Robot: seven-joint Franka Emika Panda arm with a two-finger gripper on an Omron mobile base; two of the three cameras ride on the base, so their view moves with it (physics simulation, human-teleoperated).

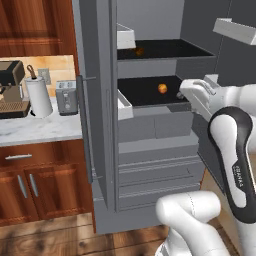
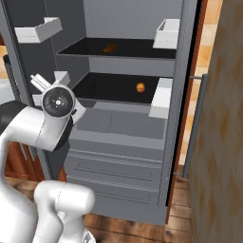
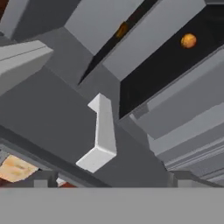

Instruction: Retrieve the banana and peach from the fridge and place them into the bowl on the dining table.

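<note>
Peach point(image 1: 162, 88) sits on lower dark shelf of open fridge point(image 1: 150, 125), banana point(image 1: 138, 51) on shelf above. Gripper point(image 3: 109, 178) spread wide, empty, outside the shelves, well apart from both fruits.

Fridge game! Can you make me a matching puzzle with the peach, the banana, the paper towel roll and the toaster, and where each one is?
Things:
1. peach
2. banana
3. paper towel roll
4. toaster

Places:
A. upper dark shelf of the fridge
B. on the marble counter, right beside the fridge door
C. lower dark shelf of the fridge
D. on the marble counter, between the coffee machine and the toaster

Pairs: 1-C, 2-A, 3-D, 4-B
</note>
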